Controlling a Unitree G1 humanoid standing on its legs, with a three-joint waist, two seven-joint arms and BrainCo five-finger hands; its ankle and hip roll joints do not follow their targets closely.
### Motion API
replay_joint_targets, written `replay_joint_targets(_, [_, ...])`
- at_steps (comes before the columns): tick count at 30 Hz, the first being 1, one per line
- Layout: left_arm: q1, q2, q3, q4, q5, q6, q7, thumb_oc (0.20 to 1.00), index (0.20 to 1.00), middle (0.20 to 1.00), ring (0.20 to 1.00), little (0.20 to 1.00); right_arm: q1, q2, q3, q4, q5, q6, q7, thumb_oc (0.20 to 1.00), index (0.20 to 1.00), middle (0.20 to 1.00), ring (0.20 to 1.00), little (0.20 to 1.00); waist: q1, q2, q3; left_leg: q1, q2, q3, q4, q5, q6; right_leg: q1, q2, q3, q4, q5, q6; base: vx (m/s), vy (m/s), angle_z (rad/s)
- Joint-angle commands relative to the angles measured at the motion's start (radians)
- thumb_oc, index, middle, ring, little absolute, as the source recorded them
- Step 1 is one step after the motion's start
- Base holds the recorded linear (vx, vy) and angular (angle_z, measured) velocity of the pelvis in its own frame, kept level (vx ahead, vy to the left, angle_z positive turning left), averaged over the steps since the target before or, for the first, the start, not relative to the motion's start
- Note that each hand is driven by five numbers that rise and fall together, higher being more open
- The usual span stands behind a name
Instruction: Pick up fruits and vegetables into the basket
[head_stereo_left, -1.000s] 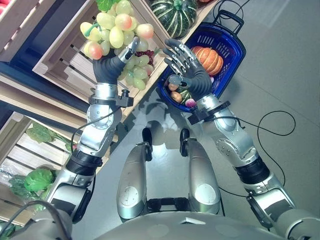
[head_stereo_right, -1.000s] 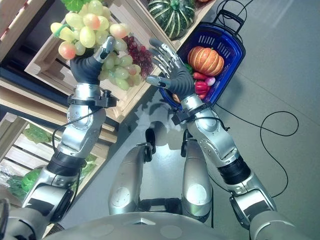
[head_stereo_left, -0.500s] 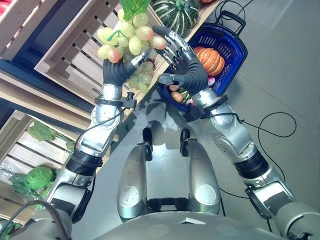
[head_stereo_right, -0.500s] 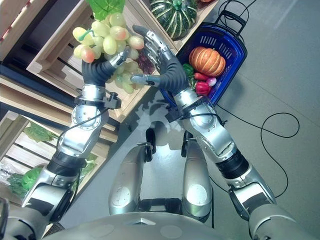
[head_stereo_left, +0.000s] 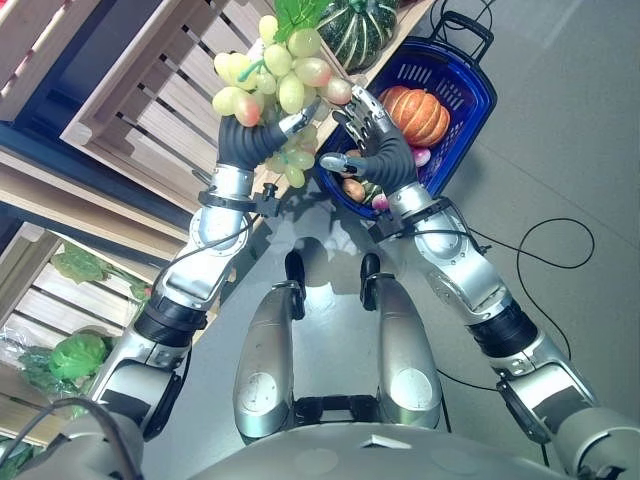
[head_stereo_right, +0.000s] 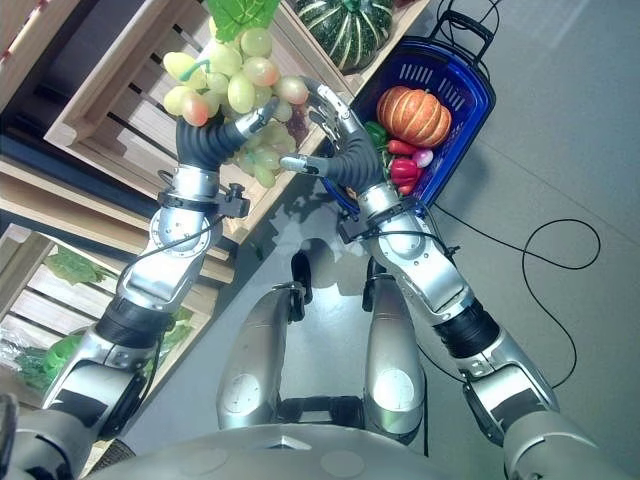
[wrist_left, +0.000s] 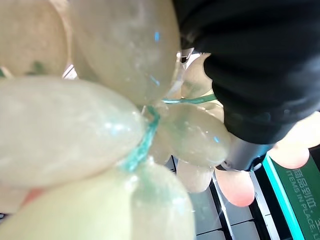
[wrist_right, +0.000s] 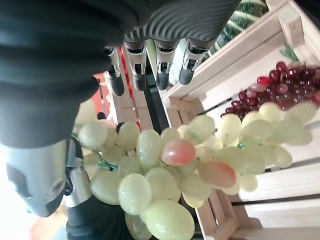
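Observation:
My left hand (head_stereo_left: 248, 146) is shut on a big bunch of green grapes (head_stereo_left: 283, 72) and holds it up in front of the wooden shelf. The pale grapes (wrist_left: 75, 125) press against that hand's dark cover in the left wrist view. My right hand (head_stereo_left: 376, 150) is open, fingers spread, just right of the bunch and level with it. Past its fingers (wrist_right: 150, 62) hangs the grape bunch (wrist_right: 165, 167). The blue basket (head_stereo_left: 478, 100) stands on the floor beyond my right hand. It holds an orange pumpkin (head_stereo_left: 416, 114) and small red vegetables (head_stereo_right: 404, 170).
Wooden crates (head_stereo_left: 130, 110) line the left side. A striped green pumpkin (head_stereo_left: 360, 25) sits in the crate by the basket, and dark red grapes (wrist_right: 290, 85) lie in the crate behind the bunch. Leafy greens (head_stereo_left: 75, 358) fill a lower crate. Grey floor lies to the right.
My left hand has carried the grapes to the right, closer to the basket. My right hand reached up beside the bunch, then came down a little and stays open.

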Motion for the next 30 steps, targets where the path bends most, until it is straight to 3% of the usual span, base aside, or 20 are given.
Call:
replay_joint_targets(1, [-0.022, -0.007, 0.021, -0.105, -0.077, -0.056, 0.021, 0.2, 0.2, 0.2, 0.2, 0.2, -0.003, 0.035, -0.051, -0.12, -0.028, -0.072, -0.006, 1.0, 1.0, 1.0, 1.0, 1.0, -0.007, -0.003, -0.055, 0.047, -0.052, 0.048, 0.016, -0.081, 0.055, 0.041, 0.051, -0.042, -0.07, 0.049, 0.018, 0.01, 0.03, -0.01])
replay_joint_targets(7, [0.019, -0.023, 0.057, -0.148, -0.087, -0.083, 0.032, 0.2, 0.2, 0.2, 0.2, 0.2, 0.033, 0.036, -0.078, -0.153, -0.028, -0.034, 0.019, 1.0, 1.0, 1.0, 1.0, 1.0, -0.008, -0.001, -0.055, 0.046, -0.054, 0.049, 0.018, -0.083, 0.058, 0.041, 0.05, -0.039, -0.069, 0.047, 0.015, 0.0, 0.0, 0.0])
replay_joint_targets(21, [-0.037, -0.023, 0.008, -0.15, 0.003, -0.028, -0.024, 0.2, 0.2, 0.2, 0.2, 0.2, -0.026, 0.055, -0.006, -0.096, 0.044, 0.079, 0.034, 1.0, 1.0, 1.0, 1.0, 1.0, 0.009, -0.009, -0.055, 0.04, -0.059, 0.038, 0.018, -0.081, 0.06, 0.043, 0.052, -0.046, -0.071, 0.045, 0.011, 0.0, 0.0, 0.0])
replay_joint_targets(30, [-0.058, -0.011, -0.034, -0.137, 0.051, -0.028, -0.055, 0.2, 0.2, 0.2, 0.2, 0.2, -0.032, 0.055, 0.023, -0.032, 0.096, 0.077, 0.081, 1.0, 1.0, 1.0, 1.0, 1.0, 0.013, -0.013, -0.055, 0.037, -0.056, 0.038, 0.02, -0.081, 0.063, 0.038, 0.051, -0.05, -0.066, 0.049, 0.013, 0.0, -0.003, 0.01])
